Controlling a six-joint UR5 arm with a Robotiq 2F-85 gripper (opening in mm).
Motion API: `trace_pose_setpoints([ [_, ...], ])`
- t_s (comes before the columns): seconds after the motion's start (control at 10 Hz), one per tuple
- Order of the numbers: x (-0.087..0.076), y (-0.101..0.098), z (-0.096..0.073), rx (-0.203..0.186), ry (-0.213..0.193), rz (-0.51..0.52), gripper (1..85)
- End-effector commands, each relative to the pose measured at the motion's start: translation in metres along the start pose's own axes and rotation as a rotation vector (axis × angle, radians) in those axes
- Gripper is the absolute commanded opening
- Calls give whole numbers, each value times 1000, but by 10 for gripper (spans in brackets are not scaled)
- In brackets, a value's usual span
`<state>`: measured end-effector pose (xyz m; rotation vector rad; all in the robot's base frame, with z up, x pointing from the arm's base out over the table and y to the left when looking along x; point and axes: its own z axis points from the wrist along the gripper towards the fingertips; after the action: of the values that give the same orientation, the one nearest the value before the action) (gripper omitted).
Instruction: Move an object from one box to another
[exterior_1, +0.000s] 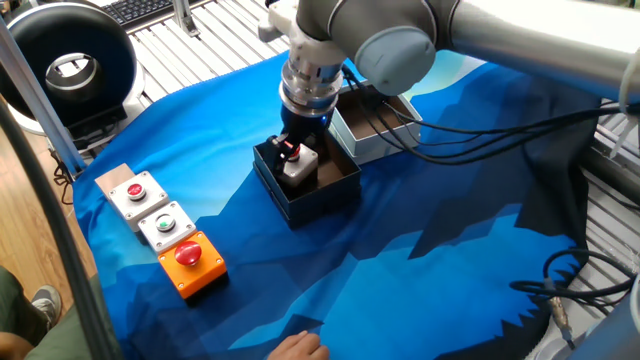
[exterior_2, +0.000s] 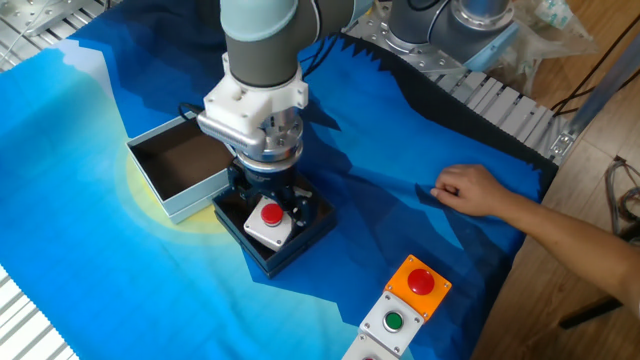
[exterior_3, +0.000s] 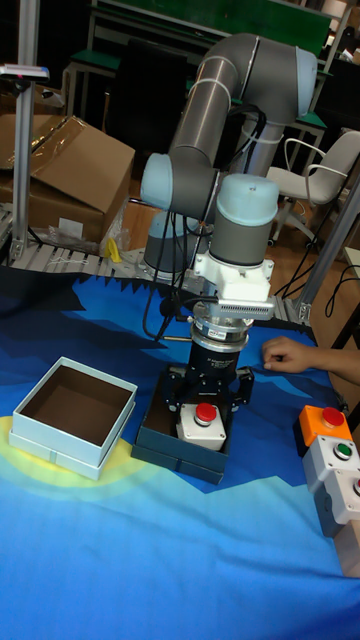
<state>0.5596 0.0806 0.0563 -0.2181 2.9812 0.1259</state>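
Pale box (exterior_3: 70, 415), left: empty. Navy box (exterior_3: 160, 432), beside it: the white switch (exterior_3: 205, 423) sits low inside, with the claw (exterior_3: 207, 398) open around it. Judged nearly complete; withdrawal remains. Whether the switch rests on the box floor is hidden by the walls.

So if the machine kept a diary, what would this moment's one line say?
stage: placing | gripper: open around switch box | position: lowered inside navy box | pale box: empty | release: done
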Motion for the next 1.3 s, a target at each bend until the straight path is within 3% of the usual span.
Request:
trace_pose_setpoints([
  [0.0,4,0,-18,-8,16,6,777],
  [0.3,4,-7,-54,-11,37,69,657],
  [0.4,-2,-10,-63,-8,39,113,527],
  [0.6,-9,-20,-88,-5,68,142,413],
  [0.7,-15,-34,-103,-1,87,148,337],
  [0.8,-19,-56,-114,34,97,158,267],
  [0.9,-28,-68,-120,55,70,217,10],
  [1.1,-39,-93,-136,64,33,238,10],
  [1.2,-43,-116,-145,105,24,187,10],
])
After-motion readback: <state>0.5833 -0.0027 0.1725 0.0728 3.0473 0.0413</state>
